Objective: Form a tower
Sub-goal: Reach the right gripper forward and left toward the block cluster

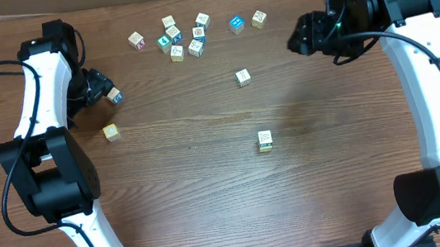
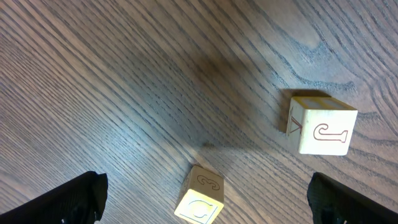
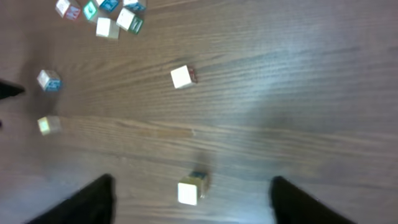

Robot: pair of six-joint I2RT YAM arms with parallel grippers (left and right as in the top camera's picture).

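Wooden table [image 1: 206, 216]: tower [image 1: 265, 141] overhead, lettered cube [image 2: 320, 129] at left wrist.

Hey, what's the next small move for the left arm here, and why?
Probably lower the left gripper straight onto the cube seen between its open fingers in the wrist view, then close. It holds nothing yet, and the tower stands apart mid-table, with loose cubes left to add.
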